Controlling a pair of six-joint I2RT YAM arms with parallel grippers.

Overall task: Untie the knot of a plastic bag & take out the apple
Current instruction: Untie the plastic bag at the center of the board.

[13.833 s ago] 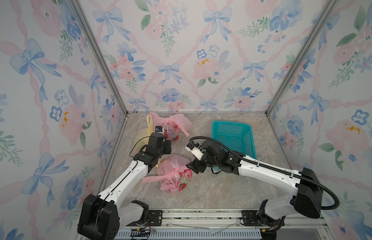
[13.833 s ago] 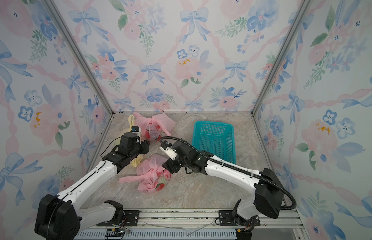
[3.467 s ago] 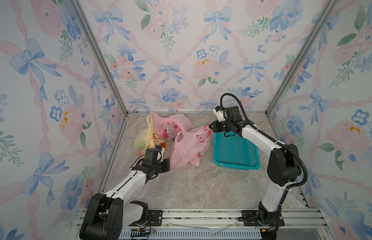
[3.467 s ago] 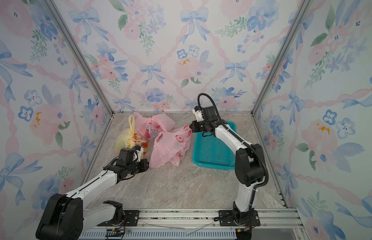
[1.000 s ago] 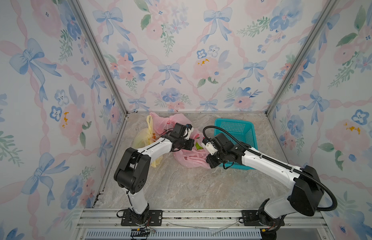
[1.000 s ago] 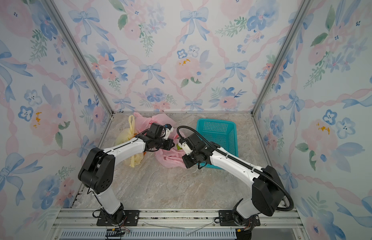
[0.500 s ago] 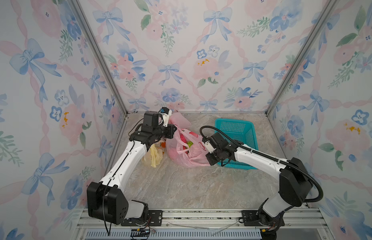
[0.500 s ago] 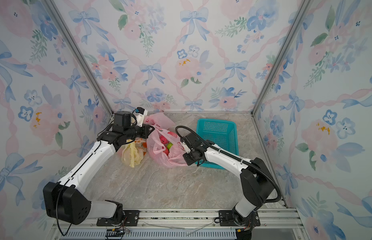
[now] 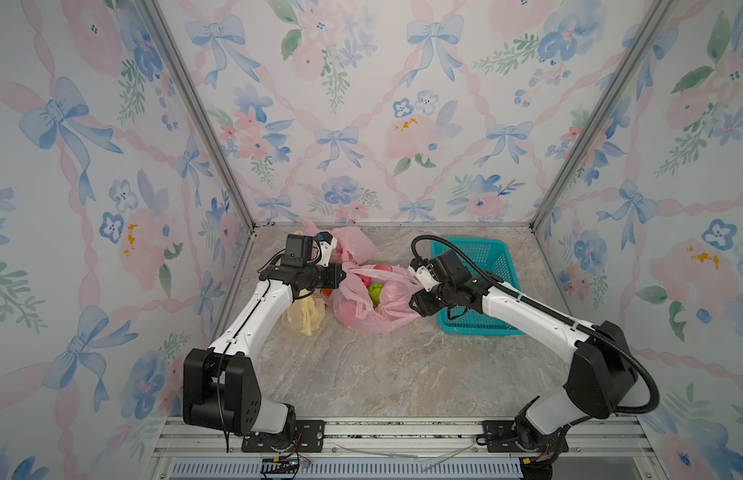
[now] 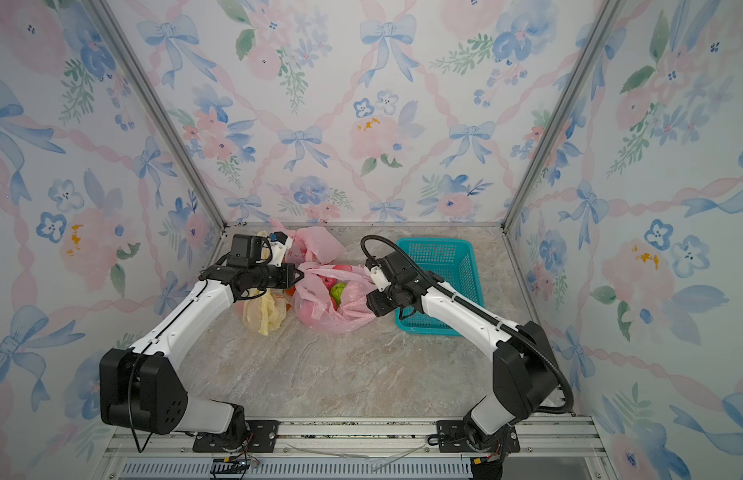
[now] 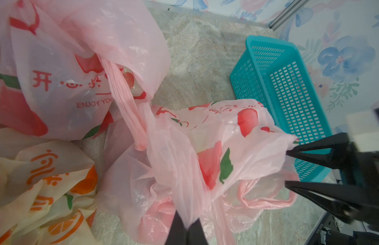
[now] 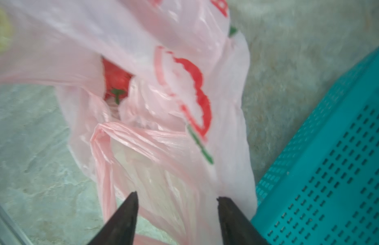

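Note:
A pink plastic bag (image 9: 378, 309) (image 10: 332, 318) lies mid-table with its mouth gaping. Inside show a red round fruit (image 10: 329, 282) (image 12: 116, 82), apparently the apple, and a green one (image 9: 376, 293). No knot shows on it. My left gripper (image 9: 343, 277) (image 11: 187, 222) is shut on the bag's left rim and holds it up. My right gripper (image 9: 412, 301) (image 12: 176, 196) stands open at the bag's right edge, with loose plastic between its fingers (image 12: 129, 203) but not clamped. The left wrist view shows the right gripper (image 11: 287, 167) with jaws apart, one tip touching the bag.
A teal basket (image 9: 486, 257) (image 12: 332, 169) stands just right of the bag, under my right forearm. A second, tied pink bag (image 9: 357, 245) sits at the back wall. A yellow bag (image 9: 305, 316) lies below my left arm. Walls enclose three sides.
My right gripper was shut on the bag's right edge and has now opened, letting it go. The left gripper keeps its hold in about the same place.

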